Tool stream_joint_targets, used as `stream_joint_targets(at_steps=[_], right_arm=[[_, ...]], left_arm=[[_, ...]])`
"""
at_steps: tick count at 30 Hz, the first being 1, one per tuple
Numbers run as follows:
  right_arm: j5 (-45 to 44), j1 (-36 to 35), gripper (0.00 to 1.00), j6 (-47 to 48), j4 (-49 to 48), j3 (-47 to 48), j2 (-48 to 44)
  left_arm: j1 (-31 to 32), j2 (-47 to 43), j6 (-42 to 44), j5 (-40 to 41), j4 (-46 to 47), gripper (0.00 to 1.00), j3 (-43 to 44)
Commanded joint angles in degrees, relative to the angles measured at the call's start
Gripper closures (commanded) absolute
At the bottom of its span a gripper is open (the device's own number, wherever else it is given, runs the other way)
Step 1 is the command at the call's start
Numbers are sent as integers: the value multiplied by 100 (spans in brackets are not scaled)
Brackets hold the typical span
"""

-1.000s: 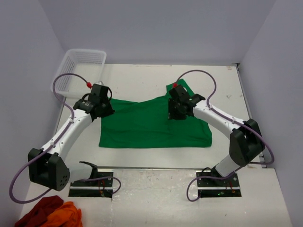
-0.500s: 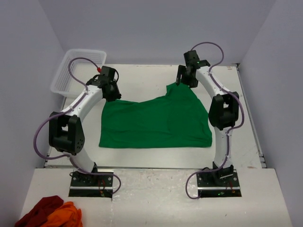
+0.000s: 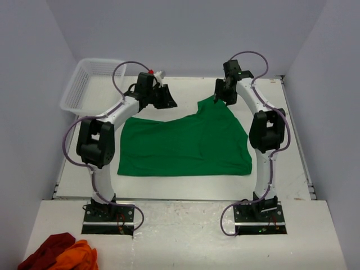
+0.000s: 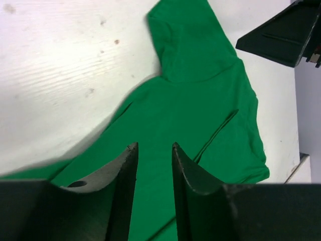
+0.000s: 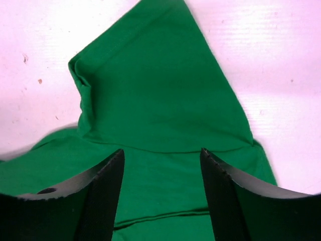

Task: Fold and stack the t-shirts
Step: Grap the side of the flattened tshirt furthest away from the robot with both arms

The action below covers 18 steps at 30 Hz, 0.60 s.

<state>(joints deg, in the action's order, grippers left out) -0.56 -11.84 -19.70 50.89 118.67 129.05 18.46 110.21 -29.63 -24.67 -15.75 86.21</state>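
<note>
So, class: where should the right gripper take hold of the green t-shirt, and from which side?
Probably the far sleeve: it juts beyond the flat t-shirt with bare table around its tip. Bring the right gripper down from above, across the tip.

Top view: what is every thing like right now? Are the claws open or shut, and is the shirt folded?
Shirt: lying flat, folded in half lengthwise, in no claw.
Left claw: open, empty.
Right claw: open, empty.
Basket: upright, nothing seen inside.
Cloths: bunched in a heap.
</note>
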Motion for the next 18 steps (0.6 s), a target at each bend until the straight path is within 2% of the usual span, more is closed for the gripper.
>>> stream_joint_targets(at_steps=[1,5,10,18], right_arm=[[266,76,36,186,-54,103,-355],[276,243,28,204,237,148,-126],[284,340,28,283,404,95,23],[126,489,31,450,703,-221,129]], left_arm=[[210,412,-166,-540,573,64,510],[360,694,-359,-521,529,62,642],[588,572,-280,-697,336,62,502],[800,-78,-298,-715,-103,61,-393]])
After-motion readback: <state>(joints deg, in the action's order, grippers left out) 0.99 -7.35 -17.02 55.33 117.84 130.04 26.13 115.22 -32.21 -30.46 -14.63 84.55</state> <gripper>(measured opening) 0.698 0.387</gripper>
